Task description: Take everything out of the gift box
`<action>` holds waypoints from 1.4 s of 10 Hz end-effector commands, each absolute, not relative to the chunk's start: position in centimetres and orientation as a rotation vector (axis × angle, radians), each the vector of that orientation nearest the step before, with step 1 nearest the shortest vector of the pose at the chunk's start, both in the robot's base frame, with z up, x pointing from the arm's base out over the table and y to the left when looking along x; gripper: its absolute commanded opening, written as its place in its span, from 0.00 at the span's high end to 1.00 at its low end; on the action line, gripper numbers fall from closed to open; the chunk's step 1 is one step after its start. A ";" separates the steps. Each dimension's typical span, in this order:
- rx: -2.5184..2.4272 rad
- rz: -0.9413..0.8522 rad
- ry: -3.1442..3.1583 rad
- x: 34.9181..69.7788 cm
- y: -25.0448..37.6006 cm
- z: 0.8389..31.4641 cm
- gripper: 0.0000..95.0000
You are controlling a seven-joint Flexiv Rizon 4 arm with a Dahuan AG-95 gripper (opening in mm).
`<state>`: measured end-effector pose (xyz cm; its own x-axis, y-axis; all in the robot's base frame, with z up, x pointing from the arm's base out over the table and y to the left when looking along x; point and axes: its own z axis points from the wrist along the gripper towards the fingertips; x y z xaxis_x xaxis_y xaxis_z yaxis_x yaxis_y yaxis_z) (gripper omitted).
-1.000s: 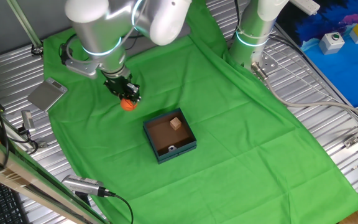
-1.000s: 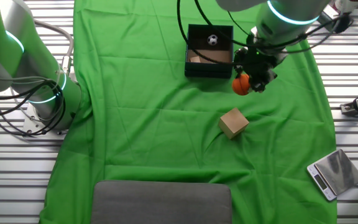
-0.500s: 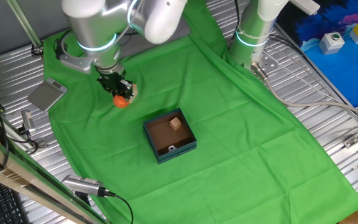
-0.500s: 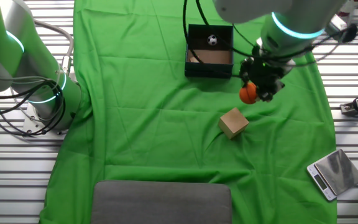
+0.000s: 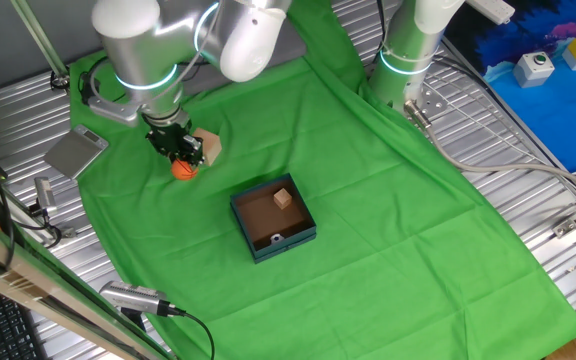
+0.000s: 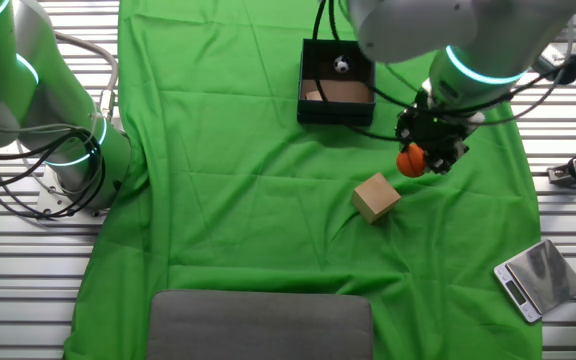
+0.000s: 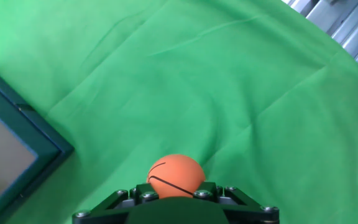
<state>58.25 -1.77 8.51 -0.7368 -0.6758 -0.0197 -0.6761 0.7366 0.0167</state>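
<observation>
Closest to the hand camera, the gripper [image 7: 176,198] pinches the orange ball [image 7: 175,176], whose dark seam line shows in this view. Beyond it spreads the green cloth [image 7: 229,93], and the dark teal corner of the gift box [image 7: 23,146] enters at the left edge with a strip of brown floor.

From one fixed view, the gripper [image 5: 180,158] hangs over the cloth to the left of the gift box [image 5: 273,220], well apart from it, the orange ball [image 5: 184,169] at its tip. A wooden cube [image 5: 208,146] lies just beside the gripper, partly behind it. Inside the box a second wooden cube [image 5: 284,197] sits near the far wall and the soccer ball [image 5: 276,238] near the front wall.

Seen from the other fixed view, the loose cube [image 6: 376,196] is fully visible on the cloth, below and left of the ball [image 6: 410,161]. The box [image 6: 336,82] lies farther back; its cube [image 6: 312,96] is half hidden by the wall, and the soccer ball [image 6: 341,65] rests near the rear. A grey plate [image 6: 260,325] lies at the near edge.
</observation>
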 end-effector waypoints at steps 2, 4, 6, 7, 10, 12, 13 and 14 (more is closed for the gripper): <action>-1.133 0.032 2.906 58.6 -2.0 7.5 1.00; -1.131 0.034 2.897 58.6 -2.1 7.1 1.00; -1.134 0.037 2.894 58.6 -2.1 7.0 1.00; -1.136 0.037 2.894 58.6 -2.1 7.0 1.00; -1.146 0.037 2.884 58.5 -2.2 6.8 1.00; -1.145 0.038 2.878 58.3 -2.3 6.5 1.00; -1.141 0.037 2.880 58.3 -2.3 6.4 1.00; -1.141 0.038 2.879 58.3 -2.3 6.4 1.00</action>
<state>58.28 -2.36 6.38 -0.7278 -0.6840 -0.0497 -0.6850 0.7286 0.0046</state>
